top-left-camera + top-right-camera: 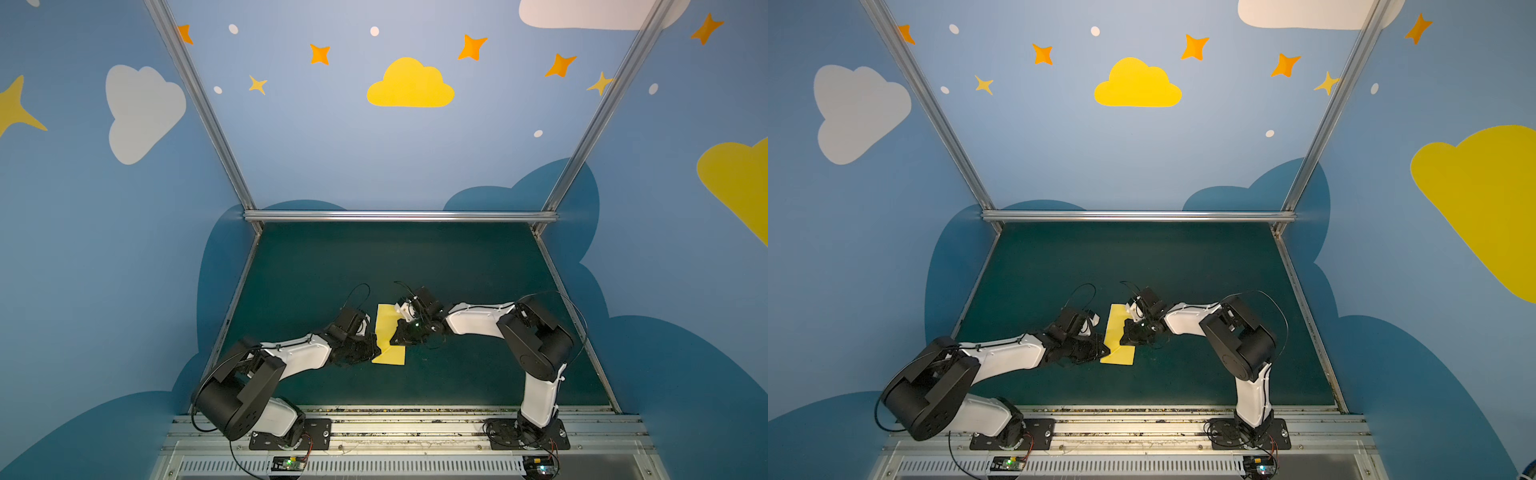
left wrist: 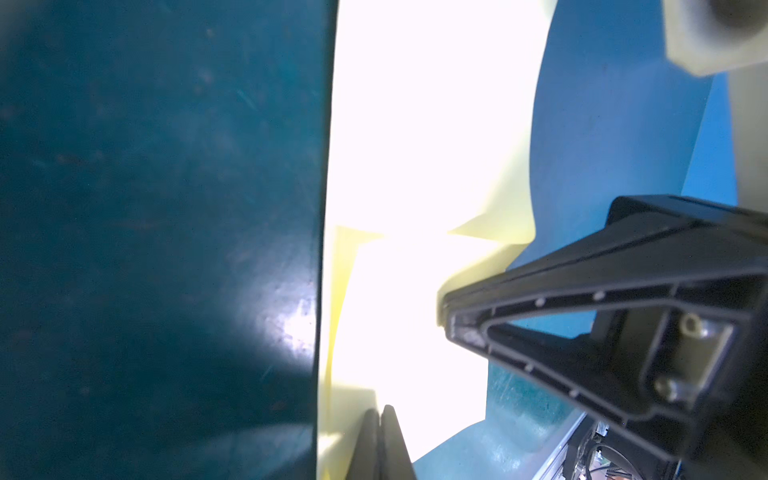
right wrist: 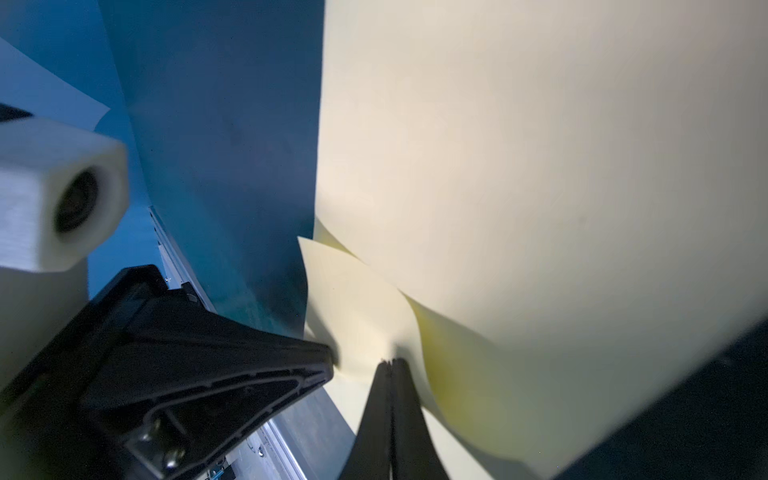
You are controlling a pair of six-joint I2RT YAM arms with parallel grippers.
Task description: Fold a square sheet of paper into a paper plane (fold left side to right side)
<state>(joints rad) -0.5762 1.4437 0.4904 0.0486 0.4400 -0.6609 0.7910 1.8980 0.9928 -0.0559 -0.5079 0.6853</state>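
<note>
Right hand [image 3: 390,363] pinching square sheet of paper [image 3: 540,166], wrist-only detail, left hand [image 2: 379,412] clenched at its edge, glare-washed

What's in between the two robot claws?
Only the folded yellow paper. The left gripper touches its left edge, and the right gripper reaches onto it from the right. Both top views show this.

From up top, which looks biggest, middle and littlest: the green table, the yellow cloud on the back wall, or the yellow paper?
In a top view:
1. green table
2. yellow cloud
3. yellow paper
</note>
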